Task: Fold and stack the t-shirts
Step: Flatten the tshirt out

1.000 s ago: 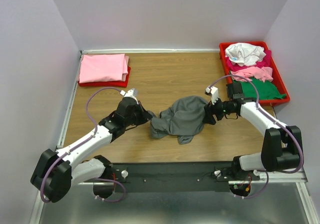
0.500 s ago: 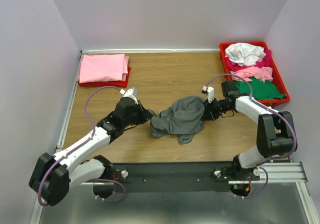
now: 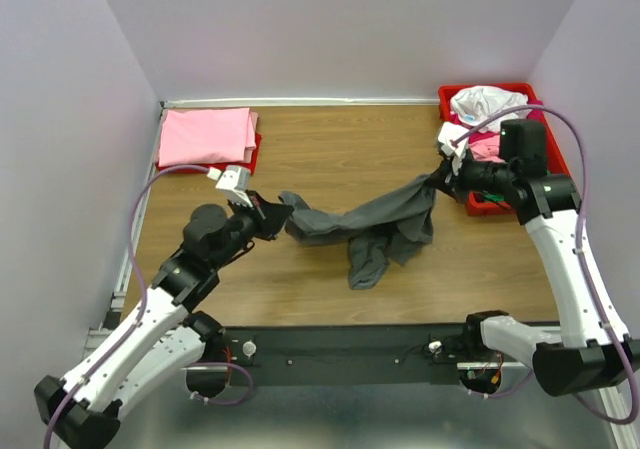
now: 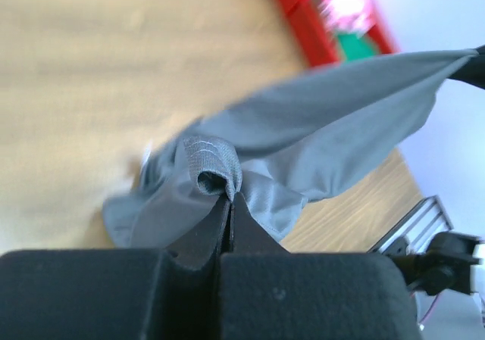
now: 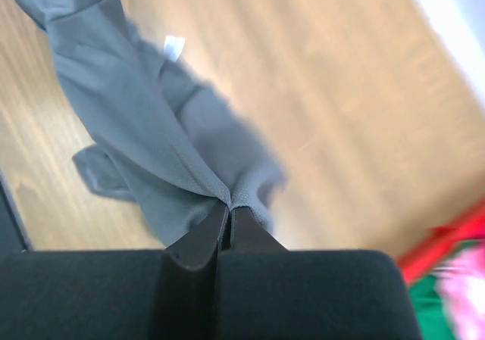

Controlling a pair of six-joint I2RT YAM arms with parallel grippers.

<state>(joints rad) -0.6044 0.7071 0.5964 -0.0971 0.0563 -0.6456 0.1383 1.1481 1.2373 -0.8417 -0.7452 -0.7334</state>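
Above table (image 3: 330,139), left fingers (image 4: 229,202), right fingers (image 5: 229,213) clamp grey t-shirt (image 3: 380,219); folded pink t-shirt (image 3: 205,136): top view only.

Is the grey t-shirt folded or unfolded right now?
Unfolded: the grey t-shirt is stretched between the left gripper and right gripper, both shut on it, its middle drooping crumpled.

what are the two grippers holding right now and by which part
Both hold the dark grey t-shirt: the left gripper pinches a bunched stitched edge at one end, the right gripper a fold at the other end.
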